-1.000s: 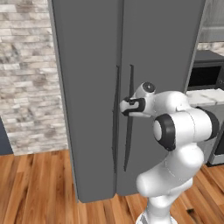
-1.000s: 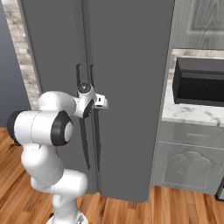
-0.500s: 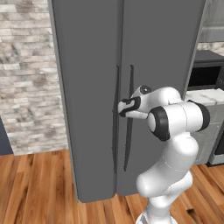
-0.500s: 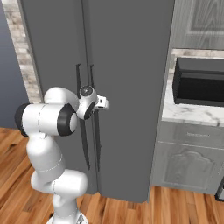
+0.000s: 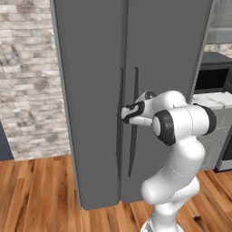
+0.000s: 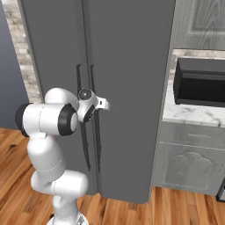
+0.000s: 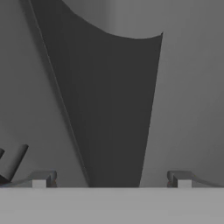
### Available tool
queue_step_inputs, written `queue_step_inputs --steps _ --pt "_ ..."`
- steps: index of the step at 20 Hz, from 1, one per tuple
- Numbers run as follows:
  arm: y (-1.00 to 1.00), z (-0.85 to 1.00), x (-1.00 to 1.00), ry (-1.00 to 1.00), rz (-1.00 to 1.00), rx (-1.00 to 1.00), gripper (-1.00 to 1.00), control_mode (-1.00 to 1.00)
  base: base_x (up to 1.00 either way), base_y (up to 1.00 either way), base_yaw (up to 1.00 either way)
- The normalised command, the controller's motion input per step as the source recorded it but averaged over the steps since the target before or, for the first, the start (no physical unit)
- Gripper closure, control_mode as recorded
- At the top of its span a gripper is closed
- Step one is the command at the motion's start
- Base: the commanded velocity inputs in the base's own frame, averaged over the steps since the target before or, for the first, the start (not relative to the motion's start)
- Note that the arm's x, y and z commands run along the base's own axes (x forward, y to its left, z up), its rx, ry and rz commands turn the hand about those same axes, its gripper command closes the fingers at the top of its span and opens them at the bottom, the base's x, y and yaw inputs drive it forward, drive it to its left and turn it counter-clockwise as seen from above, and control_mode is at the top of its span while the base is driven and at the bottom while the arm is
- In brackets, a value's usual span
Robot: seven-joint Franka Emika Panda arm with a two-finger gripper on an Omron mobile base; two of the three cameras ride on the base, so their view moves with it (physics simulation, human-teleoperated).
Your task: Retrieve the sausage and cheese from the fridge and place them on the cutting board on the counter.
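Fingers (image 7: 43, 178) of the gripper (image 7: 111, 179) are spread wide, and a dark handle (image 7: 118, 113) runs up between the two tips in the hand view; they pinch nothing. From the left base view the gripper (image 5: 127, 113) is at the middle of the fridge (image 5: 90, 68), at the two long vertical handles where the doors meet. Whether a finger touches a handle, I cannot tell. From the right base view the gripper (image 6: 103, 104) points to the same place on the fridge (image 6: 132, 66). Both doors are closed. Right of the fridge is the counter (image 6: 189, 115) with a dark microwave (image 6: 200, 81) on it. Left of the fridge is a brick wall (image 5: 27, 77).
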Motion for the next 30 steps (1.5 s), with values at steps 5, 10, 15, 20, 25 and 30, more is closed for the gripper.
queue_step_inputs --steps 5,10,15,20,25,30 --pt "0.0 -0.02 0.41 0.01 0.0 0.01 1.0 -1.0 0.0 0.0 0.0" --pt "-0.26 0.17 0.0 0.05 0.0 0.04 1.0 -1.0 0.0 0.0 0.0" --pt "-0.6 0.24 -0.15 0.14 0.0 0.06 1.0 -1.0 0.0 0.0 0.0" --pt "-0.72 0.37 -0.59 0.09 0.0 0.08 1.0 -1.0 0.0 0.0 0.0" --pt "-0.79 0.5 -0.92 0.04 0.0 0.08 1.0 -1.0 0.0 0.0 0.0" --pt "-1.0 0.6 -0.94 0.04 0.0 0.08 1.0 -1.0 0.0 0.0 0.0"
